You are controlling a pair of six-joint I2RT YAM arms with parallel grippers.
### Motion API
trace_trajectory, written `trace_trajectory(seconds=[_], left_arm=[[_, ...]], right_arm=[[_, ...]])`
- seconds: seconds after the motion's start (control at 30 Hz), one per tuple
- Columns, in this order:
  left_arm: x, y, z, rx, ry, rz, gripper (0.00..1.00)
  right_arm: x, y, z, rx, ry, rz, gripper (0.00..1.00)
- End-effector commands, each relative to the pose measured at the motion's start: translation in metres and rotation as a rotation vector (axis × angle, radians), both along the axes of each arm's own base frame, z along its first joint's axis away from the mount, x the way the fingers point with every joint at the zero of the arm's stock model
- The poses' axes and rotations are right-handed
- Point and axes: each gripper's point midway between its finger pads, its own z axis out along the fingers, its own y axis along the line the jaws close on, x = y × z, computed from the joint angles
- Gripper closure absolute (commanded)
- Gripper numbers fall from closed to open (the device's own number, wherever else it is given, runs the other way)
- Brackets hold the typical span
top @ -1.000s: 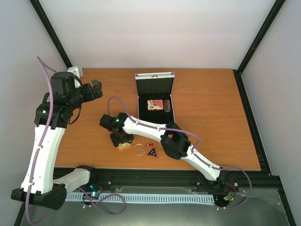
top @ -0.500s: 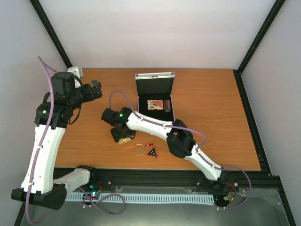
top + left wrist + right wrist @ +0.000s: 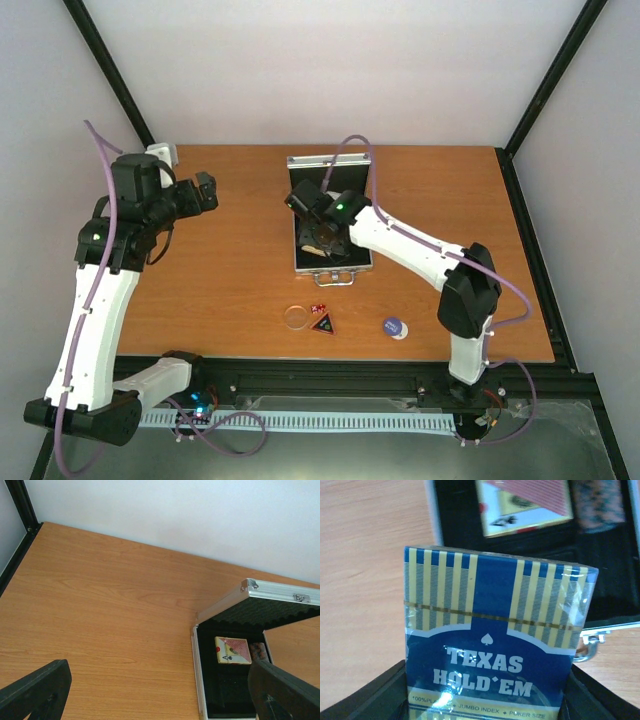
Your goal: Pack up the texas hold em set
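Note:
The silver case [image 3: 333, 268] lies open at mid table with its lid [image 3: 329, 160] up. In it lie the pink deck [image 3: 233, 650] and the brown chip stack [image 3: 258, 650]. My right gripper [image 3: 322, 236] hangs over the case's near half, shut on the blue-yellow deck [image 3: 495, 645], which fills the right wrist view above the pink deck [image 3: 525, 502]. The clear disc [image 3: 296, 317], red dice [image 3: 317, 309], black triangle [image 3: 322, 323] and blue disc [image 3: 394, 327] lie on the table in front of the case. My left gripper [image 3: 205, 188] is open and empty, raised to the left.
The case's handle [image 3: 335, 280] points toward the arms. The table's back left corner is bare. Black frame posts run along the table's edges.
My right arm has swung from the front of the table, left of the clear disc, back and right over the case, carrying the blue-yellow deck. The blue disc now shows. The left arm is still.

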Motion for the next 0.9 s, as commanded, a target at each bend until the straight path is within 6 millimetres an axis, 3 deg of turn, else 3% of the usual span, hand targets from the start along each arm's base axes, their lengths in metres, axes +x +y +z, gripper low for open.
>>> trace_trajectory(seconds=[0.0, 0.27, 0.47, 0.87], left_arm=[[-0.003, -0.001, -0.005, 0.022, 0.009, -0.02, 0.0], [-0.001, -0.004, -0.019, 0.013, 0.042, -0.031, 0.0], [0.0, -0.005, -0.029, 0.009, 0.066, -0.033, 0.0], [0.001, -0.005, -0.039, 0.025, 0.088, -0.038, 0.0]], right_arm=[[0.031, -0.028, -0.012, 0.089, -0.033, -0.29, 0.97], [0.067, -0.043, -0.023, 0.302, -0.095, -0.592, 0.97], [0.082, -0.032, -0.042, 0.398, -0.056, -0.697, 0.97], [0.069, -0.039, -0.082, 0.405, 0.024, -0.872, 0.97]])
